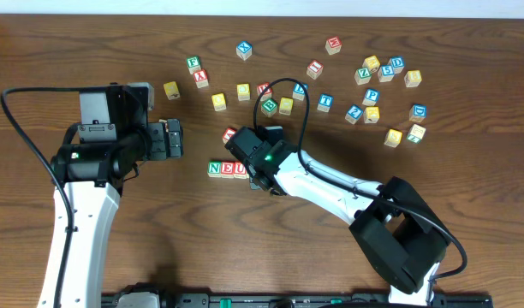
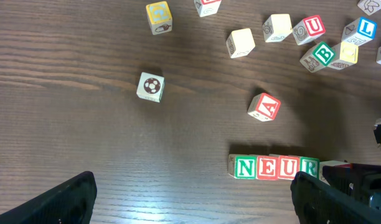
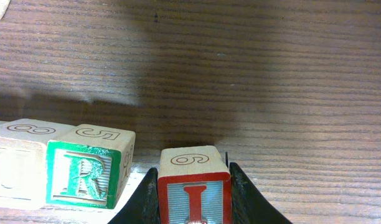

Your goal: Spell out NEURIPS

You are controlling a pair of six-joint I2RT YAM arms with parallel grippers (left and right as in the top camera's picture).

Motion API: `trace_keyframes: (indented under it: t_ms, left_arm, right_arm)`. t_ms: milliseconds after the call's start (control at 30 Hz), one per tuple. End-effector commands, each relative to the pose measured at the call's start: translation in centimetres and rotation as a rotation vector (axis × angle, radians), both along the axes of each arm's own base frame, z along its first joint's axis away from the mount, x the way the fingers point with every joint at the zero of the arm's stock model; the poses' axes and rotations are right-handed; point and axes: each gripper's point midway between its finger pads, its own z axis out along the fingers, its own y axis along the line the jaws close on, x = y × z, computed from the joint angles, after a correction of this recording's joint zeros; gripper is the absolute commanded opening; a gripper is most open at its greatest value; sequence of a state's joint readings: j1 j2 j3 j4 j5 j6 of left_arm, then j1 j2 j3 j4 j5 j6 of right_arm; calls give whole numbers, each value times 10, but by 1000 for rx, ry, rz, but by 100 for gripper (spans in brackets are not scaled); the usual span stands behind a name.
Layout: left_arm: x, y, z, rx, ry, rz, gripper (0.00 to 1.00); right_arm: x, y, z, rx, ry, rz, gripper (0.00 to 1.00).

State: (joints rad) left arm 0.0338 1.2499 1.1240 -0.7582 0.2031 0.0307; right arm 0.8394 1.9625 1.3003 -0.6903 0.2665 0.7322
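- The left claw (image 2: 193, 186) hangs well to the left of the row and a little beyond it. It is spread wide, with nothing between its black fingers.
- The row of wooden letter cubes (image 2: 277, 167) on the dark brown wooden surface (image 2: 84, 137) reads N, E, U, R. By my count, four of the seven letters are placed.
- Just beyond the row, above its E and U, sits a loose red-lettered A cube (image 2: 264, 106). It is apart from the line and not in the way of extending it.
- Just right of the row's last piece, the green-lettered R cube (image 3: 84, 171), the right claw (image 3: 195, 205) is closed narrowly on the red-framed wooden I cube (image 3: 193, 186), one finger against each side. A thin gap shows between I and R. Whether the cube rests on the surface cannot be told, as its base is out of frame.
- I judge that the fifth letter is being set and that P and S remain to be fetched. A blue-lettered P cube (image 1: 371, 97) lies well to the right of the row and beyond it. I cannot pick out an S with certainty among the scattered cubes there.
- Right of the row the wood is bare, crossed only by the right arm (image 1: 330, 184), which likely leaves room for two more cubes. The near edge of the surface is well apart from the row.
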Motion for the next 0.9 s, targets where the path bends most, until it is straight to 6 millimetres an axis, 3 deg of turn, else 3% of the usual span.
trace_keyframes:
  t_ms: [0, 867]
  left_arm:
    - [4, 3, 9, 12, -25, 0, 98]
    - [4, 3, 9, 12, -25, 0, 98]
  right_arm:
    - [-2, -1, -3, -6, -4, -18, 16]
    - [4, -2, 0, -13, -38, -24, 19]
